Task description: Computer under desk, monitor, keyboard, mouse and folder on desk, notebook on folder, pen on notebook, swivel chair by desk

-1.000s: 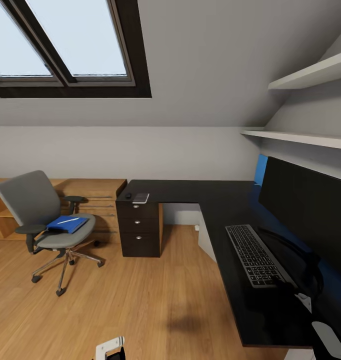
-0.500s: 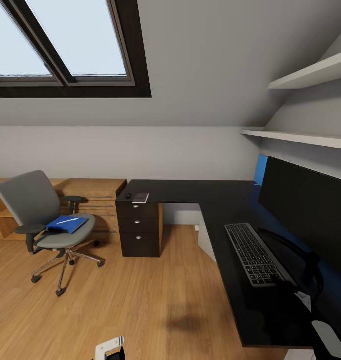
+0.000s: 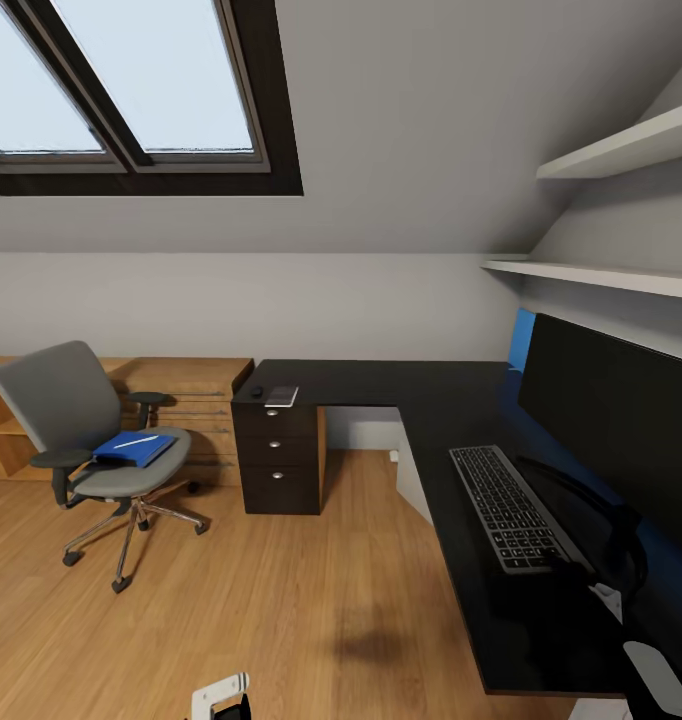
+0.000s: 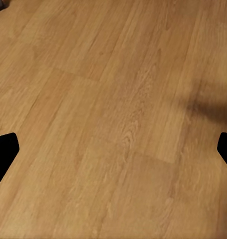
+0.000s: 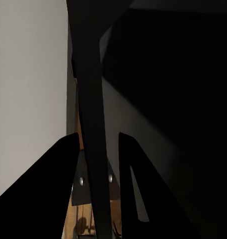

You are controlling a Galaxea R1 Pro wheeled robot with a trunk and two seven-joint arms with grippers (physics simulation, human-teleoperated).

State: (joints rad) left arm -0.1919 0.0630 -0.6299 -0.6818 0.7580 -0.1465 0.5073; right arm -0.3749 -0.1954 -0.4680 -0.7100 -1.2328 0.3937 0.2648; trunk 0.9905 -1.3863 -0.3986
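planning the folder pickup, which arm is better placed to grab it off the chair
Left, likely. The blue folder lies on the swivel chair at the robot's left, and the left end effector hangs open over bare floor. The right arm is by the desk edge.

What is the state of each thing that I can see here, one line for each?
monitor: upright on the desk.
keyboard: held in the right gripper, in front of the monitor.
mouse: on the desk's far corner.
notebook: flat on the desk, beside the mouse.
folder: lying on the swivel chair seat.
pen: on top of the folder.
drawers: all shut.
left gripper: open, empty.
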